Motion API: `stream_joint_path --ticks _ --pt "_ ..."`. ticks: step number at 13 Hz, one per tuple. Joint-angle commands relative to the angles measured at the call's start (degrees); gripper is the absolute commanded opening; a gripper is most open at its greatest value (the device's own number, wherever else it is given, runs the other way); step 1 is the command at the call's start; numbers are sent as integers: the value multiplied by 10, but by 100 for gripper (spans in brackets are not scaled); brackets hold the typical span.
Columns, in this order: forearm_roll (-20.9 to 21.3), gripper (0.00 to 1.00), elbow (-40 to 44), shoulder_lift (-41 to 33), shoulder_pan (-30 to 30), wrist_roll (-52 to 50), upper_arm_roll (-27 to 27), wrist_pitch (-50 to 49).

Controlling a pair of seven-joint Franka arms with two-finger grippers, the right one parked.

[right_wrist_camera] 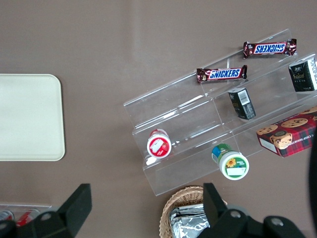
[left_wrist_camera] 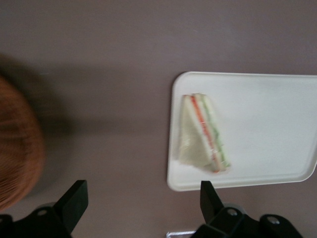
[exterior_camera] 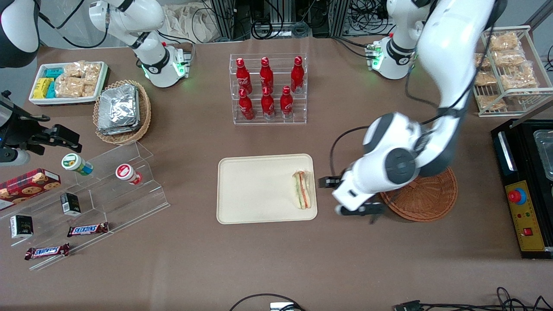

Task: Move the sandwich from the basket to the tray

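The sandwich lies on the cream tray, at the tray's edge nearest the working arm; it also shows in the left wrist view on the tray. The reddish-brown basket stands beside the tray toward the working arm's end, partly hidden under the arm, and no sandwich shows in its visible part; its rim shows in the left wrist view. My left gripper hangs above bare table between tray and basket, open and empty.
A rack of red bottles stands farther from the front camera than the tray. A clear stepped shelf with snacks, a tan basket of foil packets and a white bin lie toward the parked arm's end. A wire rack and black device stand at the working arm's end.
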Motion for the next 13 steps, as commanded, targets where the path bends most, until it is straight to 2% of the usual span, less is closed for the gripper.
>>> stream_joint_path --ticks 1,2,6,7,9,13 --pt "1 100 -23 -99 63 9 -3 -96" --pt "2 100 -22 -128 85 12 -3 -128" --pt "13 100 -26 -196 130 135 15 -240" --pt "18 100 -31 -201 139 167 15 -241" --pt "54 100 -56 -210 140 217 15 -239" --pt "59 100 -165 -275 141 218 16 -178"
